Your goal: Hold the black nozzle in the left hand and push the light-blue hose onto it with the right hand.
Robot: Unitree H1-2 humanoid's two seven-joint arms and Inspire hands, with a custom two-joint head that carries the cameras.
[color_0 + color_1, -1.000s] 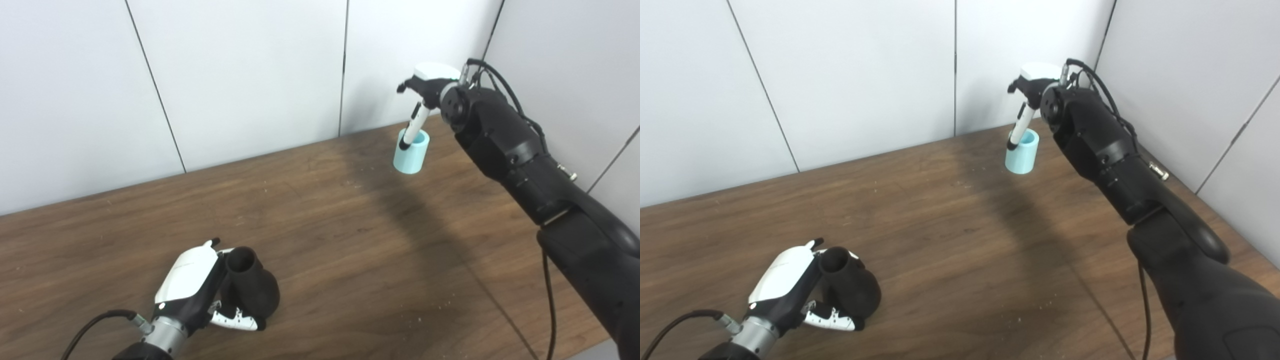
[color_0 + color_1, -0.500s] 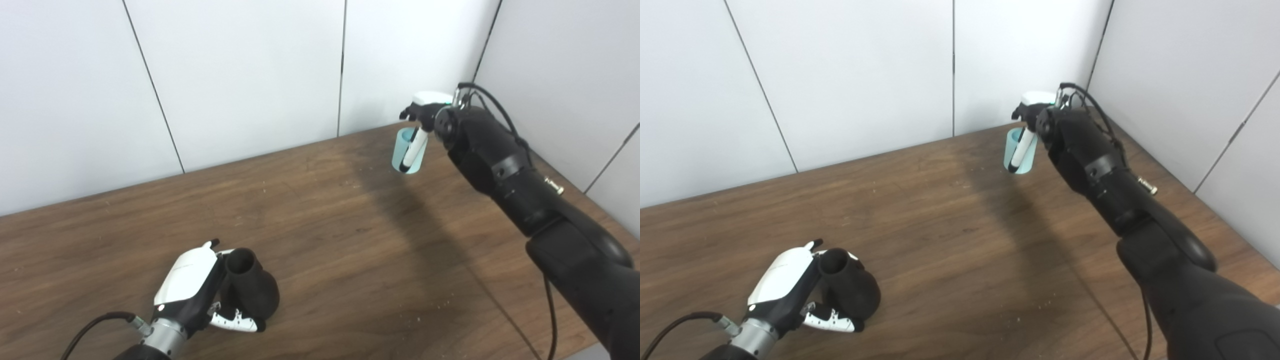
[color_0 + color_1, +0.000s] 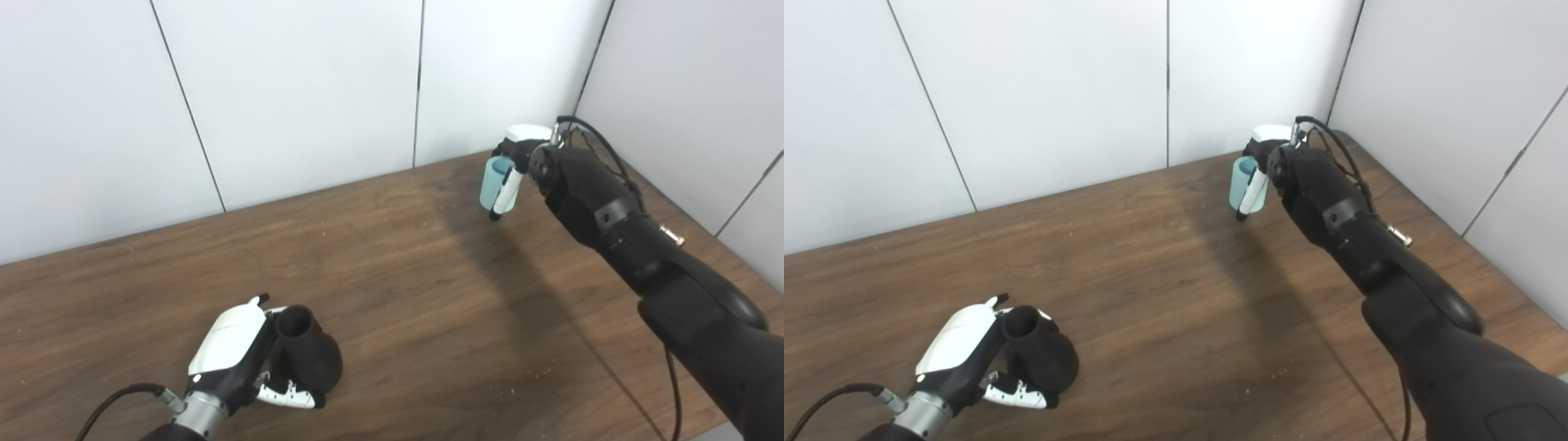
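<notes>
Near the front left of the wooden table [image 3: 429, 294], the left hand [image 3: 236, 352] was closed around the black nozzle [image 3: 306, 355], its white back turned up and its fingers [image 3: 288, 395] wrapped under the nozzle's wide, rounded base. The nozzle rested on the tabletop with its narrower open mouth tilted up and away from the robot.

Far across the table, close to the back right corner, the right hand [image 3: 1265, 165] was open around the light-blue hose [image 3: 1240, 182], a short pale tube standing upright with its open end on top. One white finger with a dark tip lay down the hose's side and reached past its lower edge. The hose still stood on the table. Hose and nozzle were well apart, with bare wood between them.

The right eye view showed more of the right forearm and a cable looping at the wrist; the left eye view showed the hose's open rim more plainly. The right arm's dark shadow ran across the middle of the table. White wall panels [image 3: 294, 92] stood behind and to the right.
</notes>
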